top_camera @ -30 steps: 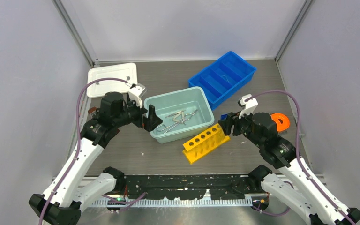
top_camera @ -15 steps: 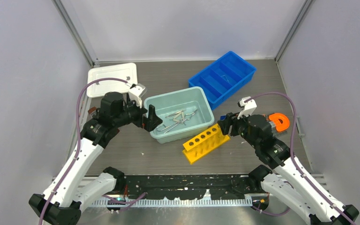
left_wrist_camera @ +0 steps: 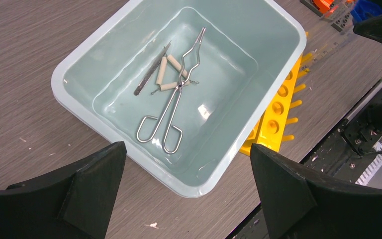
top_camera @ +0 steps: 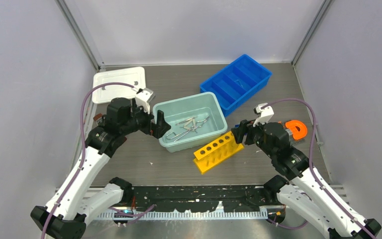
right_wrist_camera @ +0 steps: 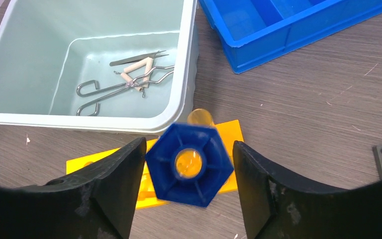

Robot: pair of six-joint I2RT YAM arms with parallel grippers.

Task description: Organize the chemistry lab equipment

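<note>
Above the yellow rack [top_camera: 218, 151], the blue-capped tube [right_wrist_camera: 189, 163] is clamped between the right fingers [right_wrist_camera: 114, 184], with the arm bent low over the surface [top_camera: 179, 169]. Left fingers [left_wrist_camera: 92, 184] are held wide apart and empty over the rim of the teal tub [left_wrist_camera: 74, 67]. Tongs [left_wrist_camera: 171, 107] and wire triangle [left_wrist_camera: 171, 74] are seen inside it.

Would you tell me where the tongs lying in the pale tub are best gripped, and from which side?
Grip the tongs across their two shafts, between the ring handles and the pivot, coming straight down. They lie flat on the tub floor, so no side approach fits, and the wire triangle crowds the pivot and tip end.
</note>
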